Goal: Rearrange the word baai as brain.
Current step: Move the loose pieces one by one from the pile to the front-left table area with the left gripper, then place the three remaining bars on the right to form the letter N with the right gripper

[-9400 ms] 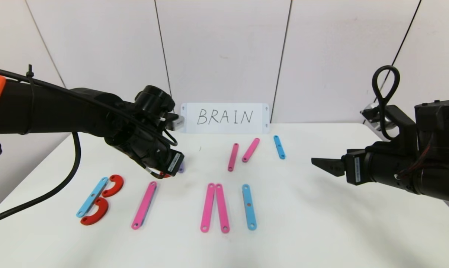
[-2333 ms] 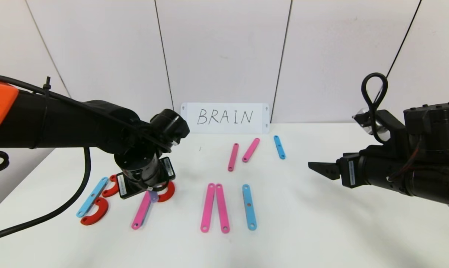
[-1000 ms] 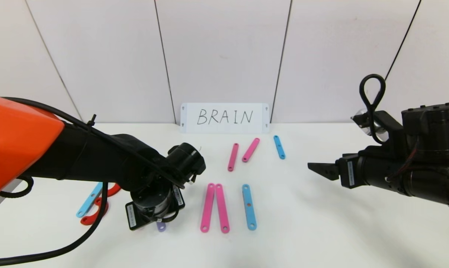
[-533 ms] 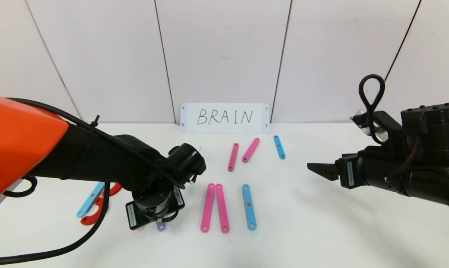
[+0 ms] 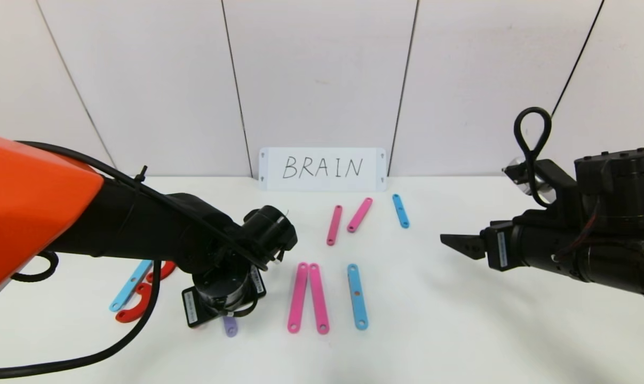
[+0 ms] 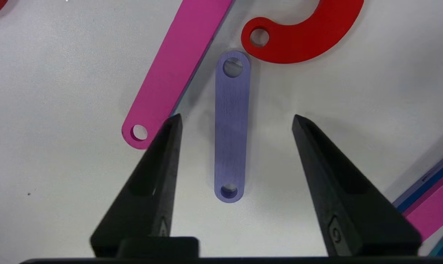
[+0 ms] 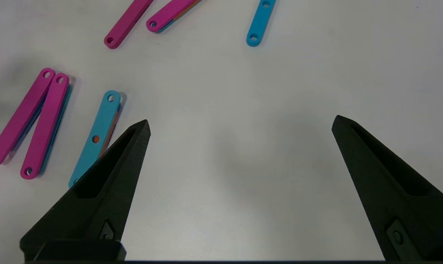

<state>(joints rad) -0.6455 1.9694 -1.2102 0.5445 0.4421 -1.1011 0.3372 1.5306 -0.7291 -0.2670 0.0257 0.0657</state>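
My left gripper [image 5: 223, 308] points down at the front left of the table. In the left wrist view it [image 6: 236, 117] is open, with a short purple strip [image 6: 231, 128] lying flat on the table between its fingers, touching neither. The strip's top end sits by a red half-ring [image 6: 309, 36] and beside a long pink strip [image 6: 177, 66]. The purple strip's end [image 5: 230, 326] also shows in the head view. A blue strip [image 5: 129, 282] with red half-rings [image 5: 135, 309] lies at the left, partly hidden by the arm. My right gripper [image 5: 450, 243] hovers open and empty at the right [image 7: 241, 122].
Two long pink strips [image 5: 308, 296] and a long blue strip [image 5: 357, 296] lie at the front centre. Two short pink strips [image 5: 334, 224] and a short blue strip [image 5: 400, 210] lie farther back. The white BRAIN card [image 5: 322, 168] stands against the wall.
My left gripper came from mid-table toward the front with the purple strip. Over the last second it has stayed almost in place. The right arm has stayed put.
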